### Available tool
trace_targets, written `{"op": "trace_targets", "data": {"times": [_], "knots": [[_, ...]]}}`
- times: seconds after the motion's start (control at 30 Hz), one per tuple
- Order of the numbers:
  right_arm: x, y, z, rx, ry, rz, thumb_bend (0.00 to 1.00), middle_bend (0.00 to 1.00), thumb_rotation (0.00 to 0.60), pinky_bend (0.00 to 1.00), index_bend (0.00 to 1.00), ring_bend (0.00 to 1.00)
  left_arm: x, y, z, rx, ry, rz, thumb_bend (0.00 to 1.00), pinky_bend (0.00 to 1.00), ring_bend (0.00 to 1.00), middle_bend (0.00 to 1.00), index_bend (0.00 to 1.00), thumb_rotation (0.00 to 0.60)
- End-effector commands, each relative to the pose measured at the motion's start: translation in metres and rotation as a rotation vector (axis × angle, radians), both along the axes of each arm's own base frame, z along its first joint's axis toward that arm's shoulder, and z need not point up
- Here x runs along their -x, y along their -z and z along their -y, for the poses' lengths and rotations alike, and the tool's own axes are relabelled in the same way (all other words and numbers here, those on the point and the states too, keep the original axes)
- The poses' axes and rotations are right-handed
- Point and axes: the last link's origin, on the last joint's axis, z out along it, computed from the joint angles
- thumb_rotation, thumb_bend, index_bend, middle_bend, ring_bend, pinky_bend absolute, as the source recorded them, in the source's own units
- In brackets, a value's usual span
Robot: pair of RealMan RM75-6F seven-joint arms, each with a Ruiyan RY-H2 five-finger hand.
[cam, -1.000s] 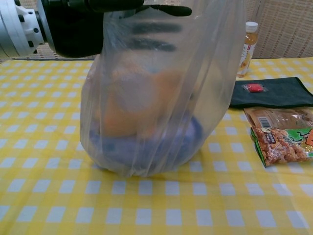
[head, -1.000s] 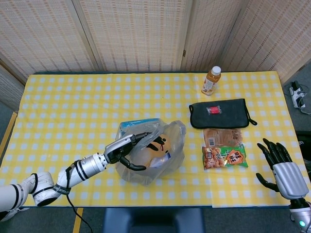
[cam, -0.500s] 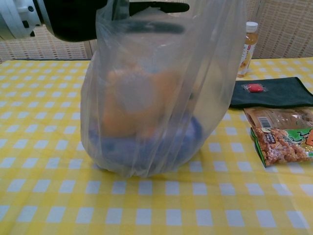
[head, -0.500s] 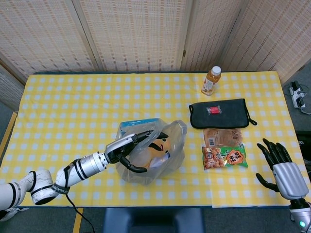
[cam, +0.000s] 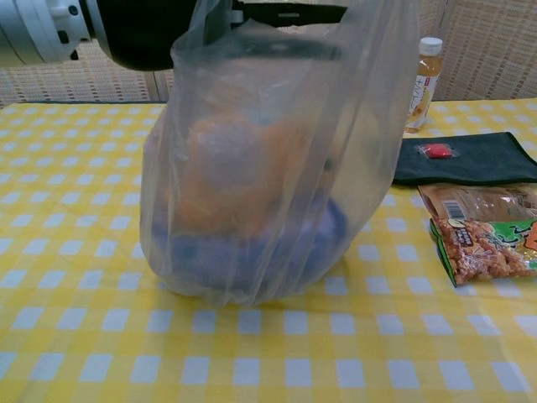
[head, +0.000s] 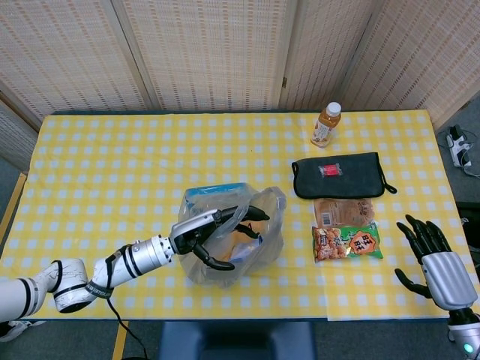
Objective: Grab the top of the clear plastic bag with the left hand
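The clear plastic bag [head: 251, 253] stands upright on the yellow checked table [head: 112, 172], with orange and blue items inside. In the chest view the bag [cam: 268, 185] fills the middle of the frame. My left hand [head: 214, 234] is at the bag's top, fingers spread across the mouth and the thumb curled lower against the film. Seen from the chest, the left hand [cam: 168, 29] sits at the top edge with dark fingers reaching right behind the plastic. The fingers are not closed on the film. My right hand [head: 435, 259] is held open above the table's right front corner.
A green snack packet [head: 346, 241] and a brown packet [head: 343, 211] lie right of the bag. Behind them lies a black pouch [head: 341, 175] with a small red item on it. An orange drink bottle [head: 325, 124] stands at the back.
My left hand has moved a little to the right, its fingers reaching further across the bag's mouth and spreading. The bag top has shifted slightly with it. The right hand has not moved.
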Motion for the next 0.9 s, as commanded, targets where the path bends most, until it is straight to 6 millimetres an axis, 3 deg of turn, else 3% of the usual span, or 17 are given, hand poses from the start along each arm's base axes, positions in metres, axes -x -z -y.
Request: {"op": "trace_targets", "data": {"times": [0.03, 0.47, 0.9], "knots": [[0.0, -0.001, -0.001, 0.001, -0.001, 0.001, 0.33, 0.0, 0.6, 0.0, 0.0, 0.0, -0.005, 0.001, -0.003, -0.005, -0.004, 0.006, 0.21, 0.21, 0.06, 0.17, 0.19, 0.6], [0.0, 0.0, 0.0, -0.003, 0.001, -0.003, 0.33, 0.0, 0.6, 0.0, 0.0, 0.0, -0.021, -0.004, -0.005, 0.083, -0.071, 0.1, 0.21, 0.21, 0.04, 0.15, 0.16, 0.6], [0.0, -0.003, 0.0, 0.003, -0.001, 0.002, 0.33, 0.0, 0.6, 0.0, 0.0, 0.0, -0.031, 0.009, -0.001, 0.25, -0.038, 0.091, 0.21, 0.21, 0.05, 0.14, 0.13, 0.6]]}}
